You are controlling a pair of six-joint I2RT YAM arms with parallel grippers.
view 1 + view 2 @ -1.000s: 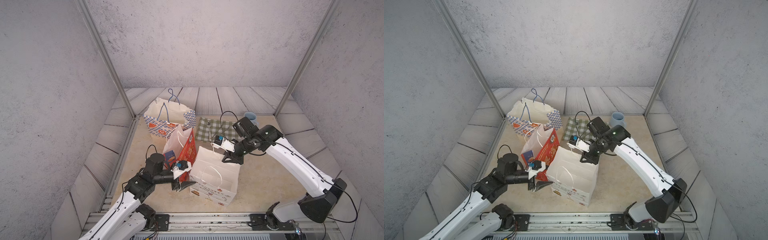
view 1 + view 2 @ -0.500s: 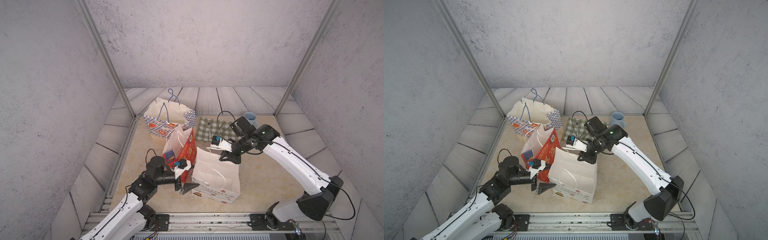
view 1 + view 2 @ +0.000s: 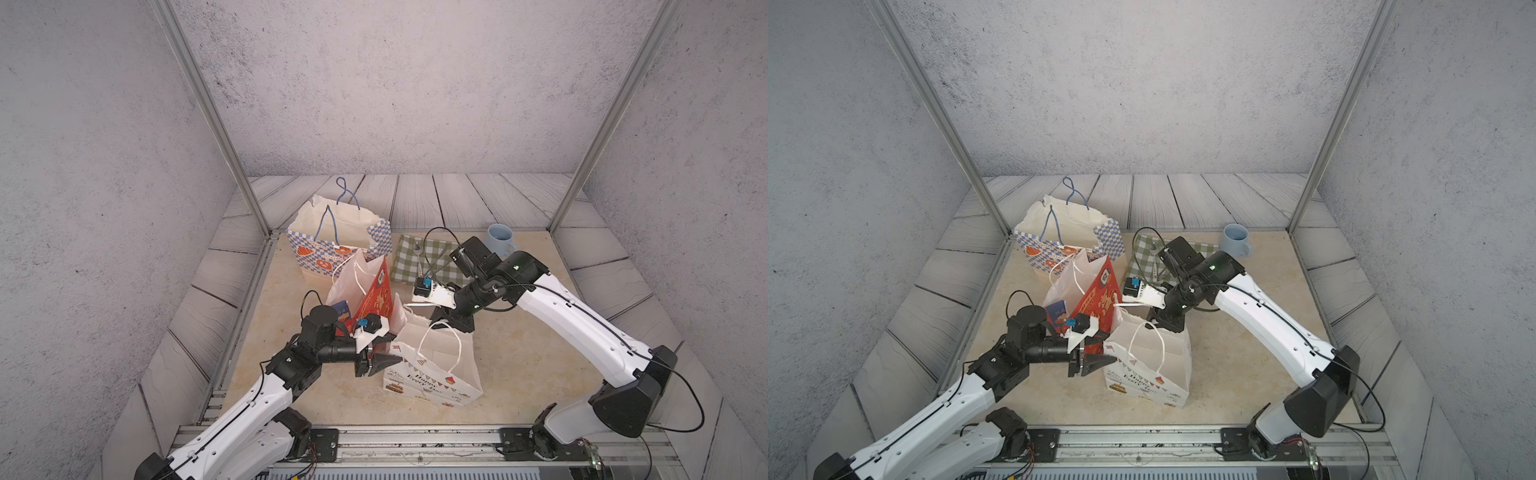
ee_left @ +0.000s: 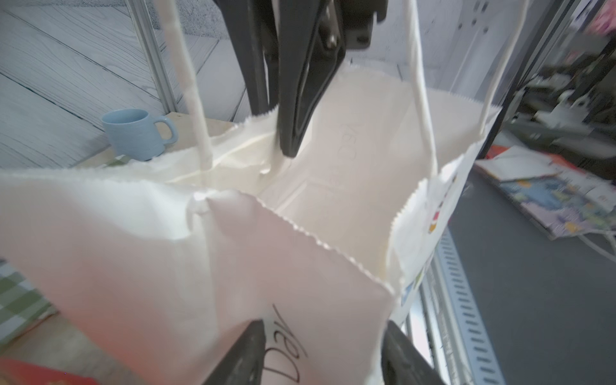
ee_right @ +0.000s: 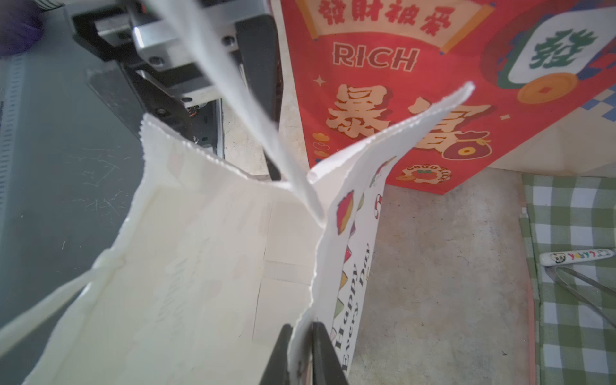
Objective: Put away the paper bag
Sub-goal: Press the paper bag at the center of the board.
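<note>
White, not yet folded or stowed: clamps a rim of the bag (image 3: 436, 353) in the right gripper (image 5: 301, 328), straddles another edge with the left gripper (image 4: 321, 325) agape.

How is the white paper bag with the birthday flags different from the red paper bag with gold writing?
The white paper bag shows little flags and cakes; the red paper bag has gold lettering. The white paper bag stands in front, the red paper bag behind it. The right gripper pinches the white paper bag's rim; no gripper holds the red paper bag. Both are open on top with white handles.
</note>
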